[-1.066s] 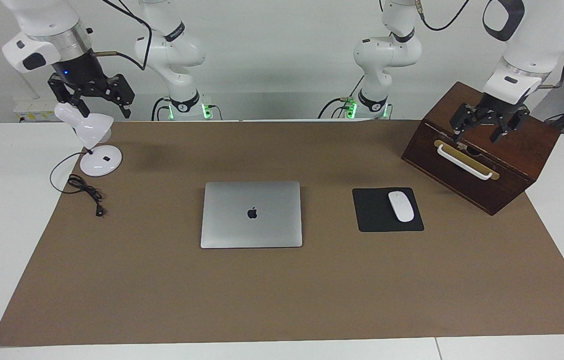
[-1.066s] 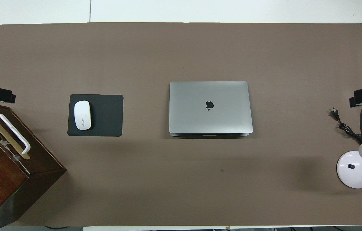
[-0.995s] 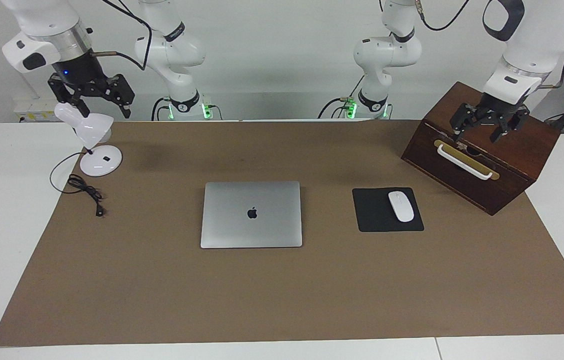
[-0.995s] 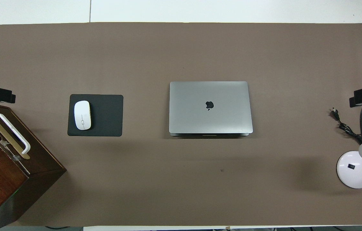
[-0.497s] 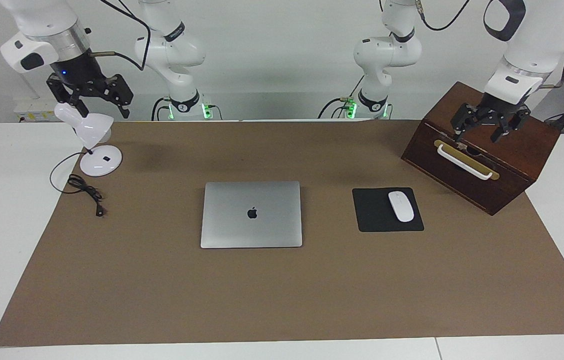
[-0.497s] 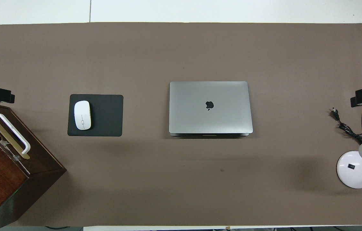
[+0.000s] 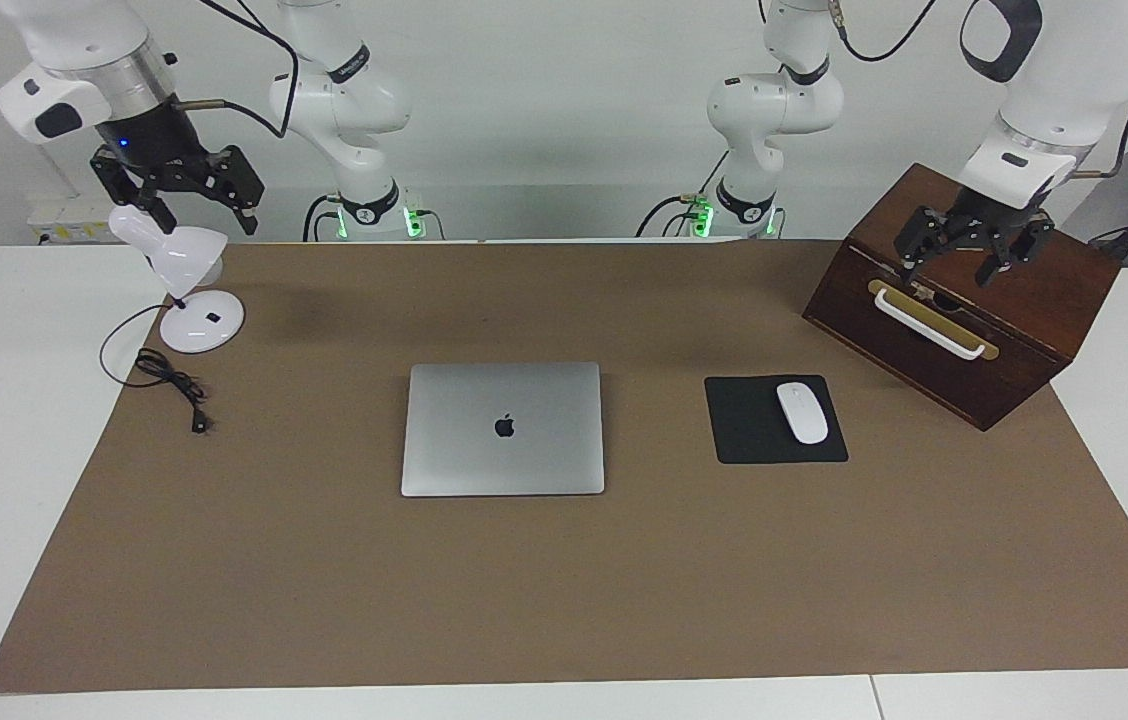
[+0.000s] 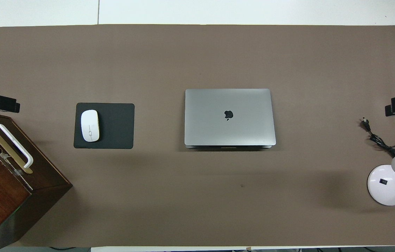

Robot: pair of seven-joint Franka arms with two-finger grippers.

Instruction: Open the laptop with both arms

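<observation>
I am watching the laptop [image 7: 503, 428] lying shut, lid logo up, in the middle of the brown mat [image 7: 564, 600] on the desk [image 7: 14, 420], untouched. Toward the left arm's end, the black pad [image 7: 754, 425] is lying beside the laptop and carrying the mouse [image 7: 801, 412]; nearer to the robots than the pad, the wooden box [image 7: 964, 300] is sitting with its white handle [image 7: 927, 322] facing away from them. The left gripper [image 7: 966, 258] is hanging over the box, just above the handle, fingers spread and gripping nothing. Toward the right arm's end, the lamp [image 7: 186, 280] is standing with its cable [image 7: 169, 378] trailing on the mat. The right gripper [image 7: 194, 200] is hovering above the lamp head, fingers standing apart and holding nothing
</observation>
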